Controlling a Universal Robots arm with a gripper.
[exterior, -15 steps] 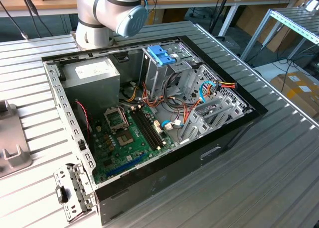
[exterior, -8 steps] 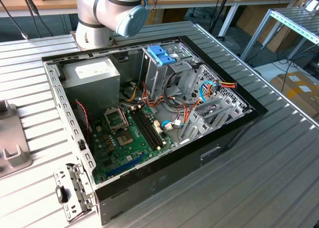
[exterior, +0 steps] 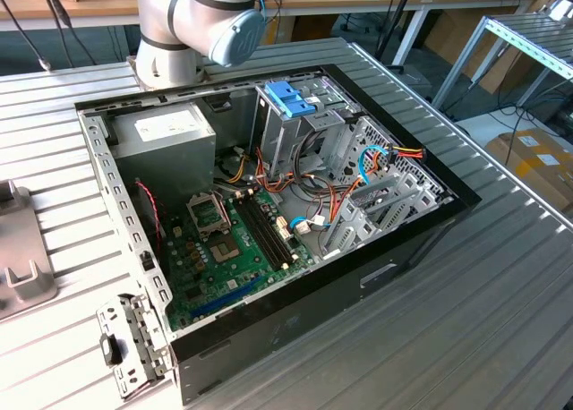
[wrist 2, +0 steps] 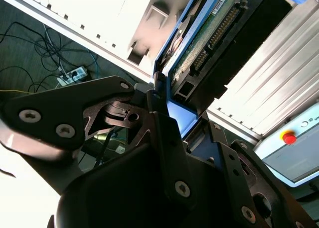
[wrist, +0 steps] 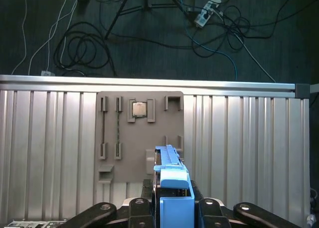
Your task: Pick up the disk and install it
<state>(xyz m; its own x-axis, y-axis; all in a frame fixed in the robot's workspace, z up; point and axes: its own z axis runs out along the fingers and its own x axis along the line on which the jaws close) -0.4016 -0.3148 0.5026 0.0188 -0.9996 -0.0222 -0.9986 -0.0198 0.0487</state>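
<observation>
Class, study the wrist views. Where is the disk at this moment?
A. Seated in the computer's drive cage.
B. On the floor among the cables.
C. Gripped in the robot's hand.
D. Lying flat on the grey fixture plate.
C: in the first wrist view the disk, edge-on in its blue carrier, sits clamped in the hand.

Open computer case sits mid-frame on the ribbed table; the arm looms at upper left, blue bracket atop the drive cage.
</observation>
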